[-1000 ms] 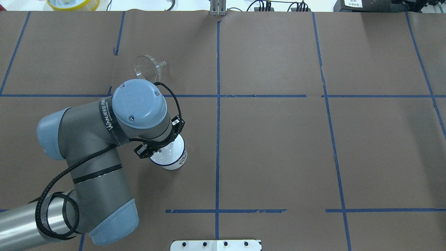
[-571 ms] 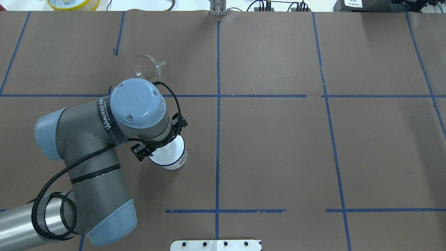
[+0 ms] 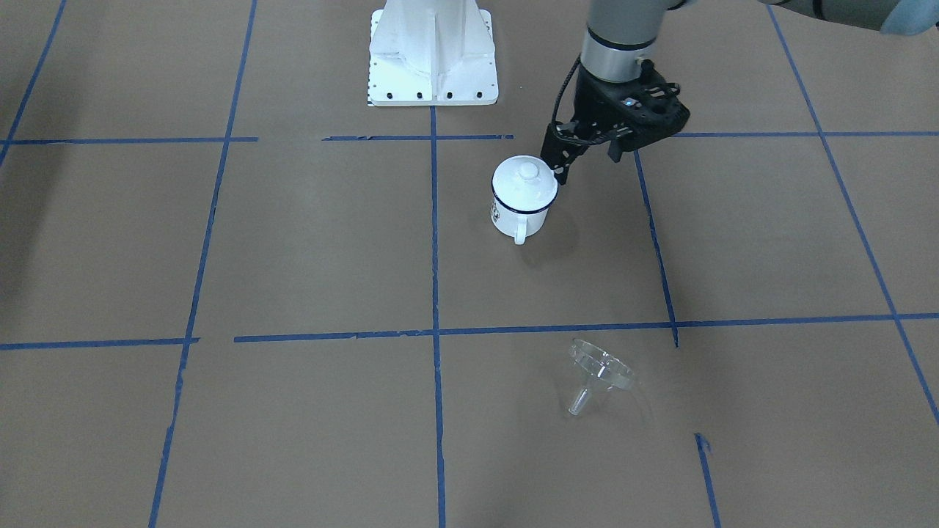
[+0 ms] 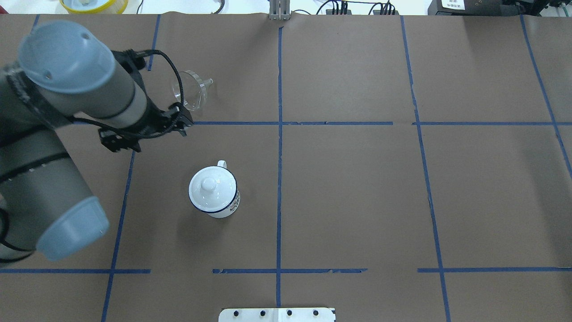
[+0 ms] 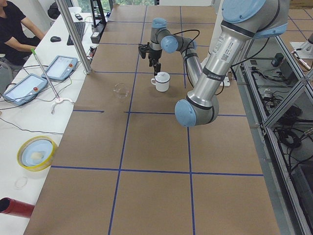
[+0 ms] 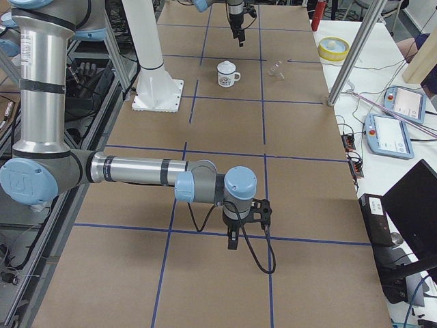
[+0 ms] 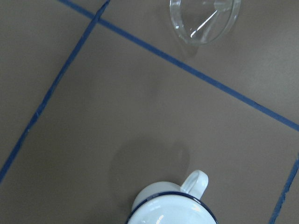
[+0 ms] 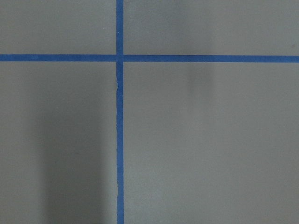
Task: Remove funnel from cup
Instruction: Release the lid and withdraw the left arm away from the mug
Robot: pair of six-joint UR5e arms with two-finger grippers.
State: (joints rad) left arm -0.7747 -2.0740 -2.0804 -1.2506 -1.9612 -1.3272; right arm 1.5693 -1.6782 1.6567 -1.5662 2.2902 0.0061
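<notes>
**benchrat:** So where's the funnel (image 4: 190,89) right now? Still in the cup (image 4: 214,197)?

**ur5_fan:** Nope, it's out. It's lying on its side on the counter (image 4: 357,201), well apart from the cup, on the far side of a tape line. The cup stands upright with a white knobbed lid (image 4: 209,184) on top, handle turned toward the funnel's side. Looks to me like the job's basically done.

**benchrat:** And the arms?

**ur5_fan:** The left claw (image 3: 561,172) hangs up off the counter, off to the side of the cup, with nothing in it. The fingers are spread wide open. Its wrist cam catches just the cup's rim at the bottom and the funnel at the top. I'd guess it's still moving to keep clear of both. The right claw (image 6: 232,242) is way down the other end, pointing at bare counter. Its fingers are wide open too.

**benchrat:** What's the setup like?

**ur5_fan:** Brown paper over the whole counter, with blue tape (image 4: 279,179) marking a grid. There's a white pedestal (image 3: 433,59) on the robot's side. On a side bench sit two tablets (image 5: 61,67) and a yellow-rimmed dish (image 5: 36,152), and an operator (image 5: 12,29) sits there too.
</notes>
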